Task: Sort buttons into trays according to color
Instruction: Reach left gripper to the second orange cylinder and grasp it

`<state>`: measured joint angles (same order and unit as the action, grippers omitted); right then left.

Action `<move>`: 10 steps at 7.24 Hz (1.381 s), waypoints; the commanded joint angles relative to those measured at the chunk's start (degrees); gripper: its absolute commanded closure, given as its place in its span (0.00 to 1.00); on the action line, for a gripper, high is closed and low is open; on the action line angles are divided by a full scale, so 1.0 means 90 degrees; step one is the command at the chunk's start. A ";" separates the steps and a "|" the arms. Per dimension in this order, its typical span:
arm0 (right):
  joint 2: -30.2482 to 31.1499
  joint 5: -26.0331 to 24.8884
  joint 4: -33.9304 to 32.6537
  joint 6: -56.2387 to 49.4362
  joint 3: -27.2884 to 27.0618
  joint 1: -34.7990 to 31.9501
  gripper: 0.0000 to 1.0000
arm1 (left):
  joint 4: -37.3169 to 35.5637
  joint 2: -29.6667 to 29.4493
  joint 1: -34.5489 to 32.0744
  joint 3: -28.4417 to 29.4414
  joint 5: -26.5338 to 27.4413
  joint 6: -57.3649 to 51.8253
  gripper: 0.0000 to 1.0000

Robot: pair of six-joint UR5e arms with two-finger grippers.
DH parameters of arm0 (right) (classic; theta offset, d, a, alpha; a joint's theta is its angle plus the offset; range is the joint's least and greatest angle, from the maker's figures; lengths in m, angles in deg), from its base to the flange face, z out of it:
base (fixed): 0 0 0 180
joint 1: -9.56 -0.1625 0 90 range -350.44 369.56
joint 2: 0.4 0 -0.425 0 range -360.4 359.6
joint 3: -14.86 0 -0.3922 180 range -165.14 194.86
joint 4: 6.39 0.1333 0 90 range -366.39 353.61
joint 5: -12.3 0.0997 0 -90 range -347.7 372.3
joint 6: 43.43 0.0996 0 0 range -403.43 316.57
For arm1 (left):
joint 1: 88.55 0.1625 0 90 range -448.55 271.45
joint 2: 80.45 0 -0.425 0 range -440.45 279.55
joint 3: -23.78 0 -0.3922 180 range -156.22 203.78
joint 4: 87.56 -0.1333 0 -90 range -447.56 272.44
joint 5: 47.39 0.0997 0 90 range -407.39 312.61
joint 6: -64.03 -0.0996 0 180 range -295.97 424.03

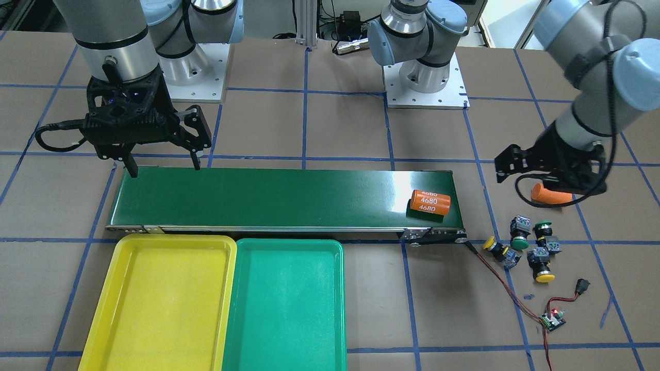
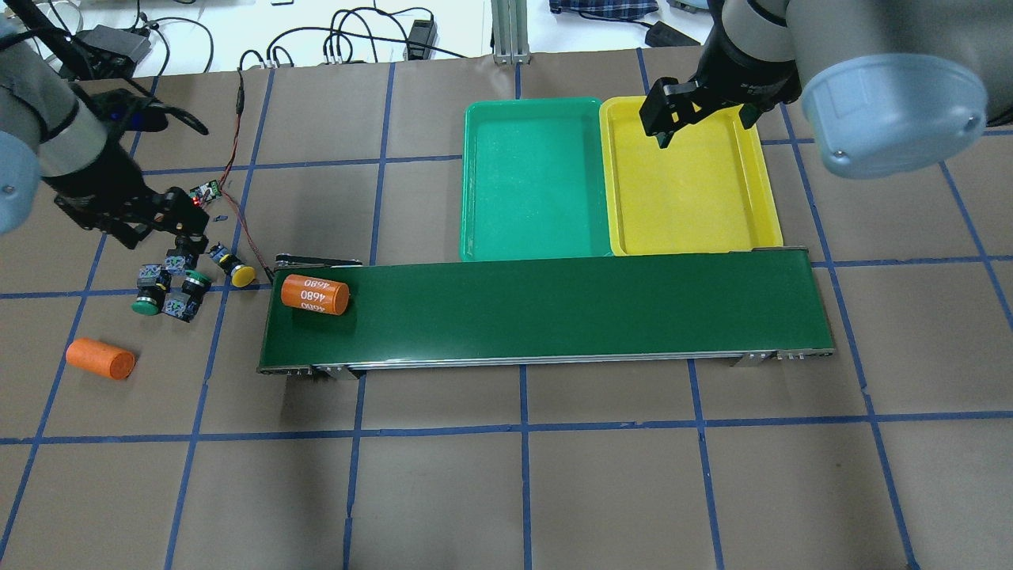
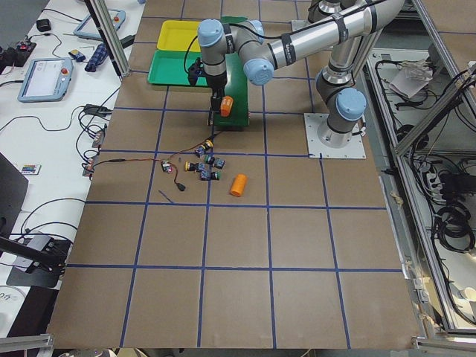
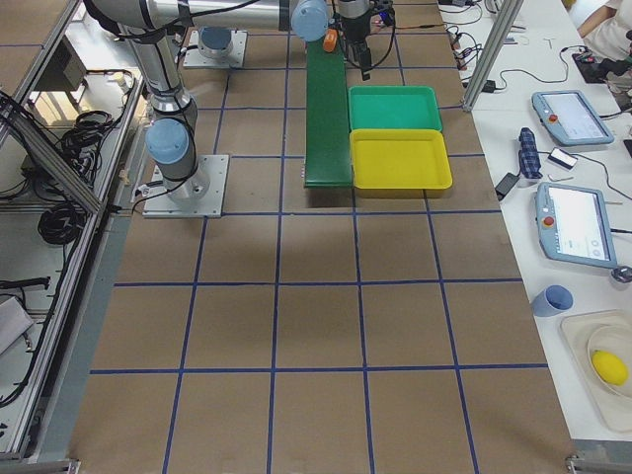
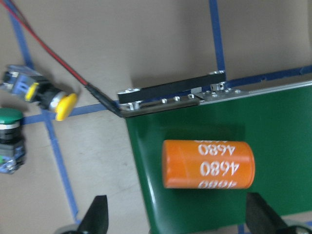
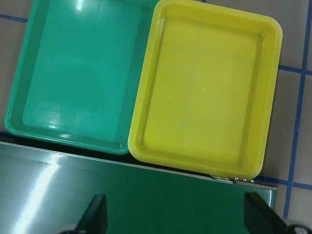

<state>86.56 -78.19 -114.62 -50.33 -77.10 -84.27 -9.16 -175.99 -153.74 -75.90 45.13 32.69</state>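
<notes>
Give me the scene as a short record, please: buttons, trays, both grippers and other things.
buttons: four, two yellow and two green, clustered on the table beside the belt's end
yellow tray: empty
green tray: empty
left gripper: open, empty, above the belt's end near the buttons
right gripper: open, empty, above the other end
belt: carries one orange cylinder
second cylinder: on the table

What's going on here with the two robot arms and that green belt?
A button-sorting job, not yet begun. Four small yellow- and green-capped push-button switches lie bunched on the table off one end of the dark-green conveyor belt. The left hand hovers open near them, holding nothing. The right hand hangs open at the belt's other end. The yellow plastic tray and green plastic tray are empty. An orange cylinder marked 4680 lies on the belt.
</notes>
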 commanded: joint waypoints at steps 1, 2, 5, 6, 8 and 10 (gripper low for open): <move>-0.0053 0.0015 0.0014 0.0073 -0.0017 -0.0024 0.00 | -0.0049 -0.0223 0.1408 0.0060 0.0043 -0.1492 0.00; -0.0209 0.0015 -0.0005 0.0296 -0.0017 -0.0111 0.00 | -0.0310 -0.0427 0.1597 -0.0037 0.0052 -0.1885 0.00; -0.0396 -0.0005 -0.0269 0.0581 0.0051 -0.0327 0.00 | -0.2009 -0.1082 0.1686 -0.0709 0.0394 -0.2914 0.00; -0.0405 -0.0015 -0.0269 0.0581 0.0051 -0.0317 0.00 | -0.2206 -0.1180 0.1725 -0.1002 0.0375 -0.2818 0.00; -0.0405 -0.0044 -0.0259 0.0581 0.0051 -0.0327 0.00 | -0.2608 -0.1298 0.1726 -0.1171 0.0336 -0.2904 0.00; -0.0376 -0.0044 -0.0260 0.0572 0.0022 -0.0317 0.00 | -0.2608 -0.1405 0.1755 -0.1180 0.0336 -0.2963 0.00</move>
<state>83.02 -78.55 -116.99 -45.12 -76.74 -87.16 -32.42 -187.94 -138.12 -86.34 48.21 6.43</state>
